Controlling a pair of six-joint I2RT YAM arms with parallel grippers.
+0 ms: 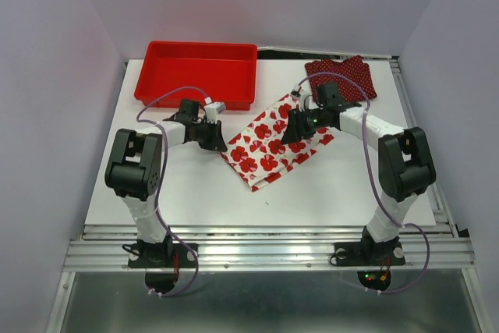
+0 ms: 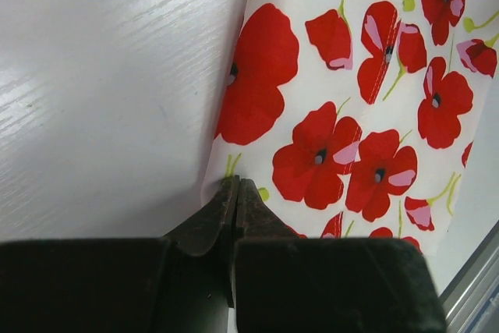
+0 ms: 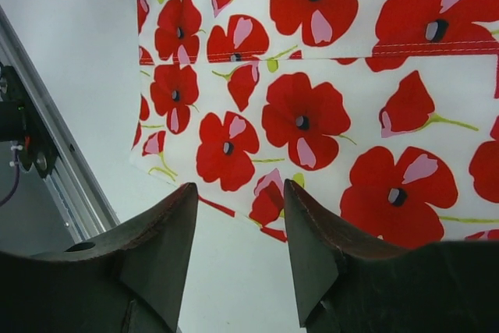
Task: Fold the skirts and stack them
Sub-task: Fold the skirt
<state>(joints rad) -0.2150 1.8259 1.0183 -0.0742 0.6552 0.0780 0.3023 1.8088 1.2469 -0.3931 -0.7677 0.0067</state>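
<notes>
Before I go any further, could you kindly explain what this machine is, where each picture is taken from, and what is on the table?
These are two robot arms bolted at a white table. One picture looks down from above; the other two come from cameras on each wrist.

On the table lie a white cloth skirt with red flowers, a dark red dotted skirt at the far right, and a red plastic tray.

The left gripper is shut at the flowered skirt's edge; whether it pinches cloth is unclear. The right gripper is open above it, holding nothing.
</notes>
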